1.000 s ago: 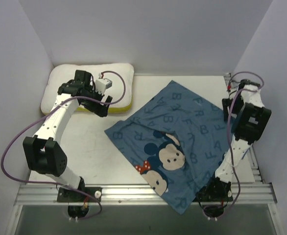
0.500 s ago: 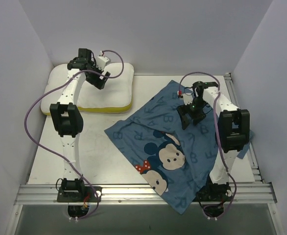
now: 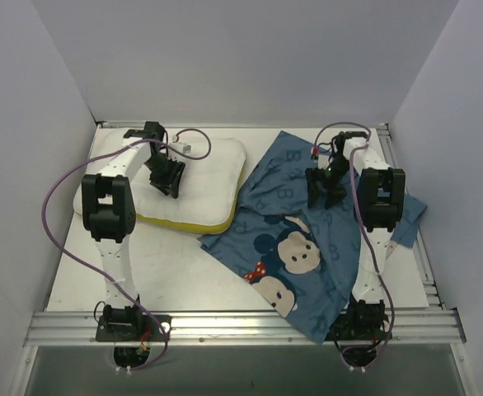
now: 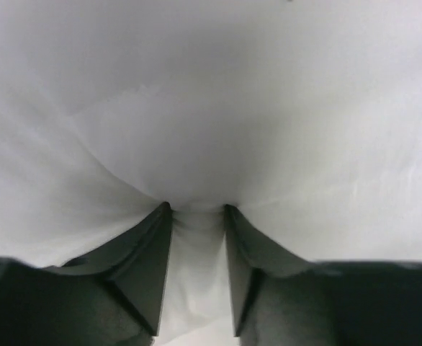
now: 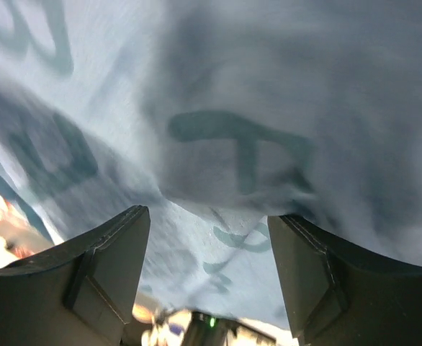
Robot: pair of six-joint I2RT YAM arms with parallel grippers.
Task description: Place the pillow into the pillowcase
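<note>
The white pillow (image 3: 200, 177) with a yellow band along its near edge lies at the back left, its right end touching the pillowcase. My left gripper (image 3: 166, 177) is down on its top and part open around a pinch of white pillow fabric (image 4: 211, 108), which is gathered between the fingers (image 4: 196, 213). The blue pillowcase (image 3: 307, 239) with mouse faces lies rumpled in the centre right. My right gripper (image 3: 324, 186) sits on its far part. Its jaws (image 5: 207, 220) stand wide apart with blue lettered fabric (image 5: 240, 144) bulging between them.
White walls close the table in on the left, back and right. A metal rail (image 3: 241, 326) runs along the near edge, and the pillowcase hangs over it. A pillowcase corner (image 3: 413, 216) reaches the right rail. Purple cables loop off both arms.
The pillow has shifted right and now touches the pillowcase. My left gripper moved down onto the pillow's middle. The pillowcase has bunched up and shifted right. The right gripper moved to the left.
</note>
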